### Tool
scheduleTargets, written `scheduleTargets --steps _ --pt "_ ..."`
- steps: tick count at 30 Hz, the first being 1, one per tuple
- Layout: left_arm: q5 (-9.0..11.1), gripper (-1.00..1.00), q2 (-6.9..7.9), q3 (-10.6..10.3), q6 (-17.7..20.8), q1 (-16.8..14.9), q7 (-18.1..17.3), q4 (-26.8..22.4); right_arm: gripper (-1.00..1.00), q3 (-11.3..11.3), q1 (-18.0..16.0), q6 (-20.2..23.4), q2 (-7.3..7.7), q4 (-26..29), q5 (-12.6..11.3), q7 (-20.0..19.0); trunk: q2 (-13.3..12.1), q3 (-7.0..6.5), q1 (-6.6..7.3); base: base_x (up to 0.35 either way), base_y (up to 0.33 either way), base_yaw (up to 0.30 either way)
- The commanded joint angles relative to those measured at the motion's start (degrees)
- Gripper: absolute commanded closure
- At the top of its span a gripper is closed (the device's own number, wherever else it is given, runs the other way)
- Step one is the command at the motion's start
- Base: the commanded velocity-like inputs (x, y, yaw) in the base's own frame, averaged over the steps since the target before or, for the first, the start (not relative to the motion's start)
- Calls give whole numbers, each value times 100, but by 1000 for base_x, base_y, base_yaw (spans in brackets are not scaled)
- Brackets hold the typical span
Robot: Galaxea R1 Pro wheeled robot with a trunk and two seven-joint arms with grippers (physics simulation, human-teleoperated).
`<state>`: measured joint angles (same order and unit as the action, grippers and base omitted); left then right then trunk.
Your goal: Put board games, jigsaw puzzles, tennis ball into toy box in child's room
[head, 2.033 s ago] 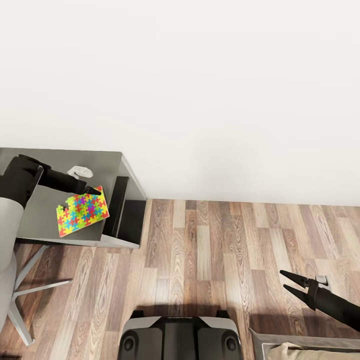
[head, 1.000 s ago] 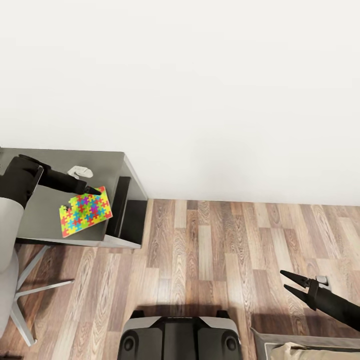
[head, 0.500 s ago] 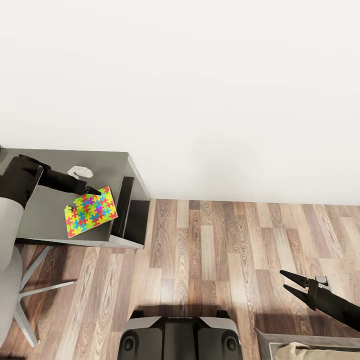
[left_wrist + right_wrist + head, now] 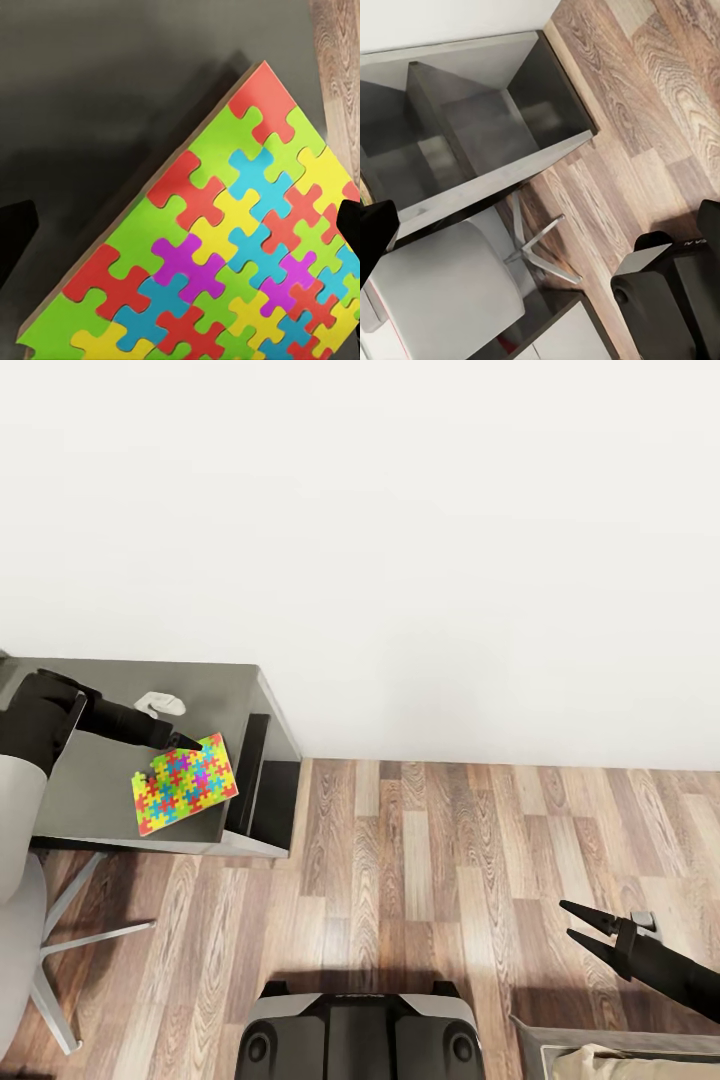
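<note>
Nearest me, the robot's dark base [image 4: 360,1032] is standing on the wood floor [image 4: 450,860]. Low on its right side, the right gripper [image 4: 572,920] is hanging over the boards with its two thin fingers spread apart and nothing between them.

Further off, on the left, the left gripper [image 4: 186,741] is reaching over the dark table [image 4: 90,790] and meeting the upper corner of the puzzle [image 4: 185,783]. That bright mat is sitting at the table's right end, close to the edge above the open shelves, turned at an angle. From the left wrist camera the puzzle [image 4: 225,255] is showing between the dark fingertips, lying flat on the dark top. Whether the fingers are actually pinching it I cannot tell.

To do this step well, I would grip the thin mat firmly at its edge and carry it level, so it is not bending or slipping.

A small white object [image 4: 160,704] is lying behind the arm, too small to name. The toy box, the games and the ball are out of frame. A pale chair [image 4: 20,880] is being cut off at the left.
</note>
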<state>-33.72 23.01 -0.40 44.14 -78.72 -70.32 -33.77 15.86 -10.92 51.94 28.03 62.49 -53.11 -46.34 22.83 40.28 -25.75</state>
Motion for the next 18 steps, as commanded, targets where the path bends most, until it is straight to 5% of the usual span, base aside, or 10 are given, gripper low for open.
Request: scheduleTargets --steps 1,18 --pt "-37 -100 2 -4 52 -3 -43 -7 -100 5 -4 26 0 0 3 -15 9 7 -3 0 1 0" --pt "-47 -100 -23 -11 -18 -3 -145 255 -100 5 -1 26 3 0 3 -15 9 7 -3 0 0 0"
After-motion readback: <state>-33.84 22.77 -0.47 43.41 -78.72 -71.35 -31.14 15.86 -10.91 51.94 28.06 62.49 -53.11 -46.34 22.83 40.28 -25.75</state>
